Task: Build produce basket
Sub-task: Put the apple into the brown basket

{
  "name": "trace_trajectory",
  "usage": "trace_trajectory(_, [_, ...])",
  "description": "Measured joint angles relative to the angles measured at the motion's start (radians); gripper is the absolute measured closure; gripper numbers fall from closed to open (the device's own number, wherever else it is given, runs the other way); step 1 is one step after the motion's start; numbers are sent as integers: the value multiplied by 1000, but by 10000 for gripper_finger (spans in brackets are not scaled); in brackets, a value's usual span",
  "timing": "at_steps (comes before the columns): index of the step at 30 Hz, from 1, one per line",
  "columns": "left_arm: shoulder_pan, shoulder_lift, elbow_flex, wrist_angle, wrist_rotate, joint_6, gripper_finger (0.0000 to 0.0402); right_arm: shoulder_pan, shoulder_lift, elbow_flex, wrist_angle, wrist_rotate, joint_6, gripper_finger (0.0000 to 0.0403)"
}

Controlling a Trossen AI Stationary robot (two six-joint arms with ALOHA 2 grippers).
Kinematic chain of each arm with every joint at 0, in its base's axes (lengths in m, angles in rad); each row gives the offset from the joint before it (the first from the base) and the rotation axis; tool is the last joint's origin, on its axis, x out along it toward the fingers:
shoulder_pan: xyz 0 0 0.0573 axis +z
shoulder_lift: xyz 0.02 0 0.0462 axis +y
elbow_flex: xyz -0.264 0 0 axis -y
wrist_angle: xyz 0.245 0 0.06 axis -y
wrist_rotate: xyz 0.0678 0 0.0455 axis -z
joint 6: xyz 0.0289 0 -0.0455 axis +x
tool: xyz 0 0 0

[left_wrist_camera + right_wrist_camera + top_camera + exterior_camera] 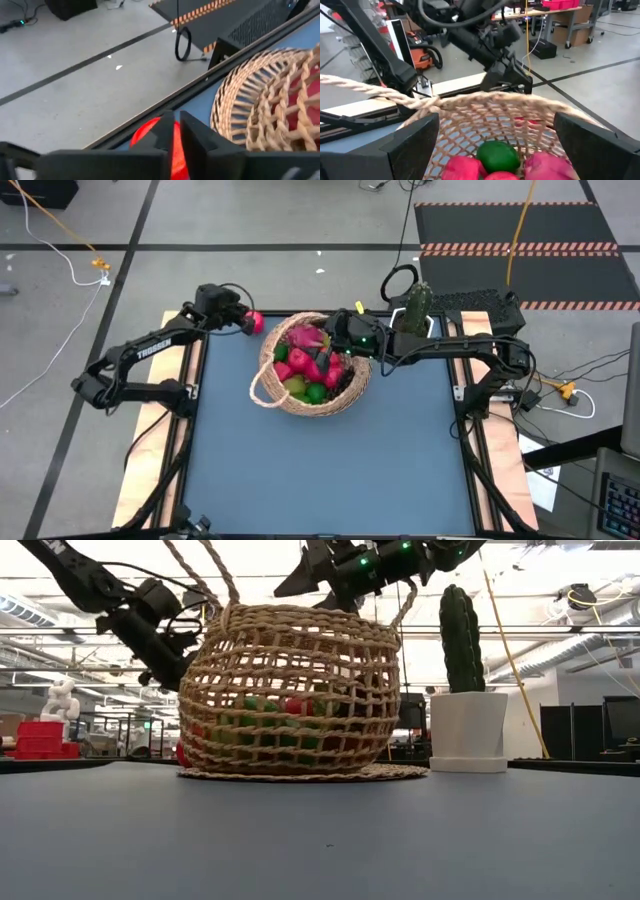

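The round woven basket (312, 365) stands mid-table on its flat base (300, 772). It holds produce: pink and red fruits (305, 360), green limes (496, 155) and dark grapes. Just off the basket's far-left rim, my left gripper (248, 322) is nearly shut above a red apple (255, 322). My right gripper (496, 125) hangs open over the basket's far-right rim (485, 102). Its fingers (415, 145) are spread wide, with nothing between them. My left gripper holds nothing between its two fingers; red from the apple beyond shows in the narrow gap and bulges out beside one finger (145, 132). The fingers slant down toward the table's far side. In the low view the gripper (172, 668) stands well above the tabletop.
A green cactus in a white pot (465, 720) stands right of the basket near the table's far edge (415, 310). The basket's loop handles (215, 580) rise above its rim. The blue mat (320, 470) lies bare on the near side.
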Motion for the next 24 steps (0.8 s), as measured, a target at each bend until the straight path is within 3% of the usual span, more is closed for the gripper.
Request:
trace_trajectory(8, [22, 211, -6, 130, 0, -35, 251, -33, 0, 0, 27, -2, -4, 14])
trace_trajectory(12, [31, 280, -5, 169, 1, -29, 235, -42, 0, 0, 24, -1, -16, 14])
trace_trajectory(17, [37, 288, -4, 182, 6, -21, 271, -39, 0, 0, 22, -1, -19, 14])
trace_trajectory(24, [39, 287, -4, 176, 4, 16, 386, -34, 0, 0, 23, -1, -23, 14])
